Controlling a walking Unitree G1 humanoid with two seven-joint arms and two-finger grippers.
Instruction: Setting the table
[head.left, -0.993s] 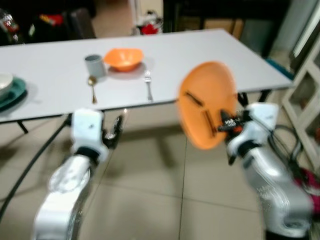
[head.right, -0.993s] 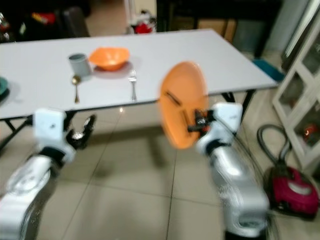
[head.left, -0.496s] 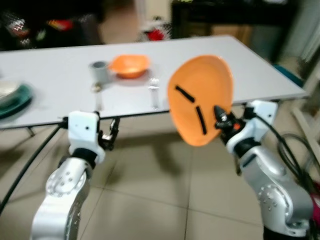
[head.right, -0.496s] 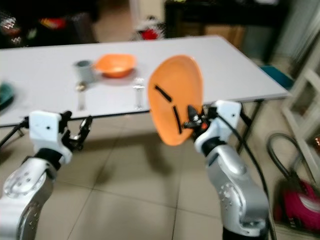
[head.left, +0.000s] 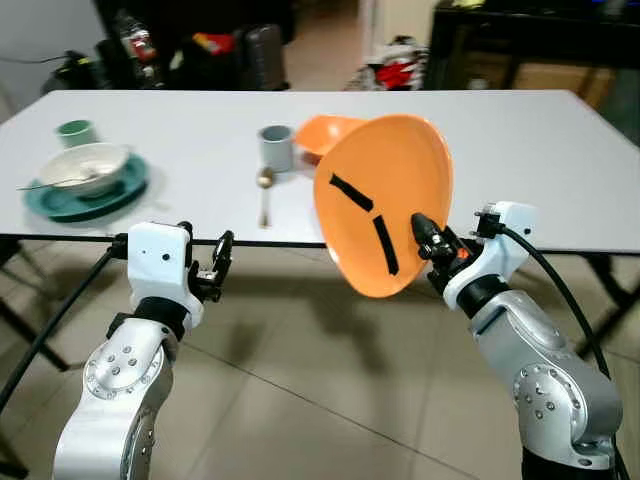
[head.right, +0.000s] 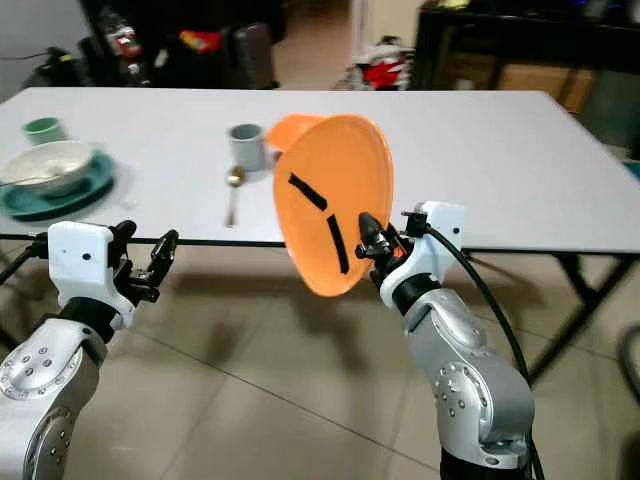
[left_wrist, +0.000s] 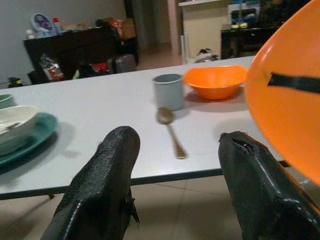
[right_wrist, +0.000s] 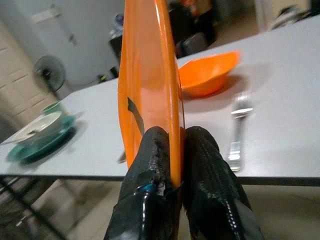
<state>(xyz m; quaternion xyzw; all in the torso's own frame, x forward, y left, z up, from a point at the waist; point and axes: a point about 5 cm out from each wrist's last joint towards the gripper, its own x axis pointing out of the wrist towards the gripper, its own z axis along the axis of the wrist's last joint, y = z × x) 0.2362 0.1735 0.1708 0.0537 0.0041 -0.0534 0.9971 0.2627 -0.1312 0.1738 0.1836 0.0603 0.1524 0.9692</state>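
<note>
My right gripper (head.left: 424, 236) is shut on the rim of an orange plate (head.left: 383, 205) with black tape strips, held upright on edge before the white table (head.left: 520, 160). In the right wrist view both fingers (right_wrist: 200, 170) pinch the orange plate (right_wrist: 150, 85). On the table stand an orange bowl (left_wrist: 216, 81), a grey cup (head.left: 277, 148), a spoon (head.left: 264, 190) and a fork (right_wrist: 239, 125). My left gripper (head.left: 208, 265) hangs open and empty in front of the table's front edge.
At the table's left sit a teal plate (head.left: 85, 196) with a white bowl (head.left: 82, 168) and a small green cup (head.left: 76, 131). Dark furniture and clutter (head.left: 180, 50) stand behind the table. Table legs (head.left: 610, 290) and a black cable (head.left: 50, 330) cross the tiled floor.
The camera has swung left, bringing the teal plate and white bowl into view. The right gripper still holds the orange plate upright; the left gripper stays open.
</note>
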